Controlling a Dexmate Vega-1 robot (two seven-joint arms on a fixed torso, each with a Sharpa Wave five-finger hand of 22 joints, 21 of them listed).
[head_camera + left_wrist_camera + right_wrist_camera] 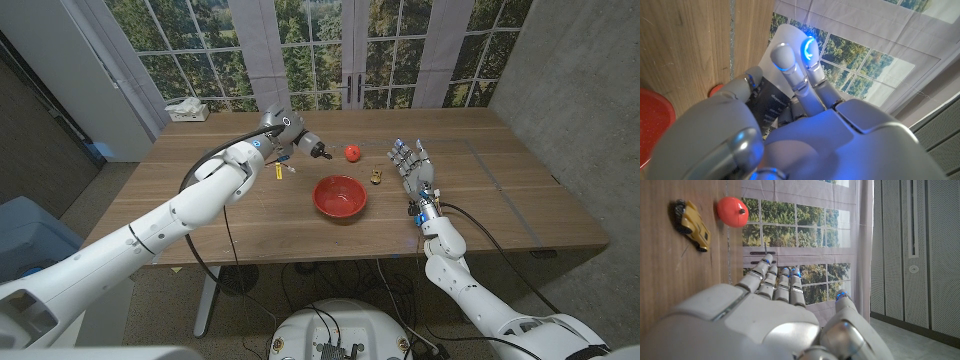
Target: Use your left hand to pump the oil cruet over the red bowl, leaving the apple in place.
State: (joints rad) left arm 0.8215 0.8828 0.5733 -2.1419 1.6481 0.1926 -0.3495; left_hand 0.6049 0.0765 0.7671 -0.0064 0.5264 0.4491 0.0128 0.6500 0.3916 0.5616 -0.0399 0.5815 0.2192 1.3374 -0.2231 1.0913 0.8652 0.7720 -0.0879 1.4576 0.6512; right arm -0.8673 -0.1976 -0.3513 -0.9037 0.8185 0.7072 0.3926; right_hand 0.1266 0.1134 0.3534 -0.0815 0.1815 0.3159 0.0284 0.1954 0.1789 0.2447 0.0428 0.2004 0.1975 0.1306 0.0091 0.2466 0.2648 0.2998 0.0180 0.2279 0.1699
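My left hand (296, 140) grips a dark oil cruet (313, 149) and holds it above the table, behind and to the left of the red bowl (339, 196). The cruet's tip points toward the red apple (352, 152), which sits on the wood behind the bowl. In the left wrist view the fingers (790, 70) wrap the dark cruet body (767, 107), with the bowl's rim (652, 120) and a bit of the apple (716, 90) beside it. My right hand (410, 166) stands to the right of the bowl, fingers spread and holding nothing. The right wrist view shows this hand (775, 315) and the apple (731, 211).
A small yellow toy car (377, 178) (690, 225) lies between the bowl and my right hand. A small yellow object (281, 172) hangs from my left wrist. A tissue box (187, 110) sits at the table's far left corner.
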